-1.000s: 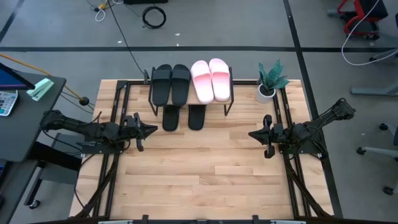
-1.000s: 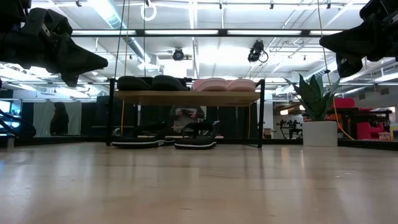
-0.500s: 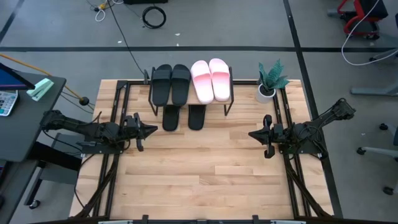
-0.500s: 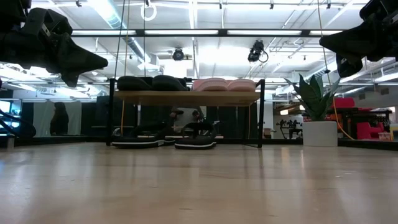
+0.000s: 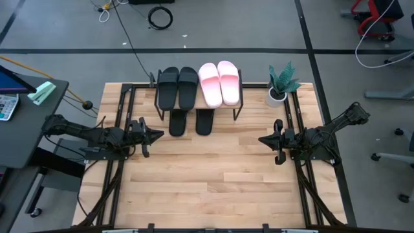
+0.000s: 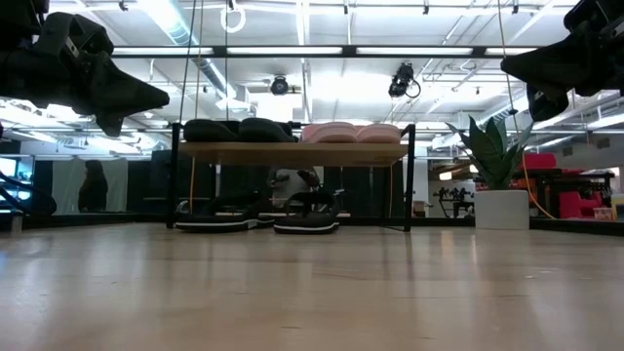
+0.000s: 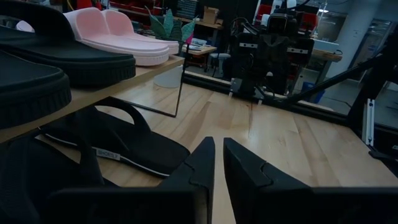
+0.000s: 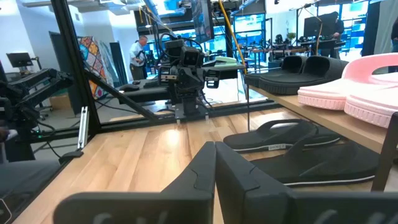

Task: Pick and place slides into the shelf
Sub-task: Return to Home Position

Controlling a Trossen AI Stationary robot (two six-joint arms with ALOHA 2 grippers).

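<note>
The shelf [image 6: 292,152] stands at the table's far edge on thin black legs. Two black slides [image 5: 178,87] and two pale pink slides [image 5: 218,83] lie side by side on its plank. Two more black slides [image 5: 191,122] rest on the tabletop beneath it, their near ends sticking out toward the table's middle. My left gripper [image 5: 158,135] hovers shut above the table's left part, pointing right, level with those lower slides. My right gripper [image 5: 262,139] hovers shut above the right part, pointing left. Both are off the table, as the low view shows.
A potted plant [image 5: 279,84] in a white pot stands at the far right corner beside the shelf. Bare wooden tabletop [image 5: 207,175] stretches between the grippers and toward the near edge. Black rails [image 5: 123,110] run along both table sides.
</note>
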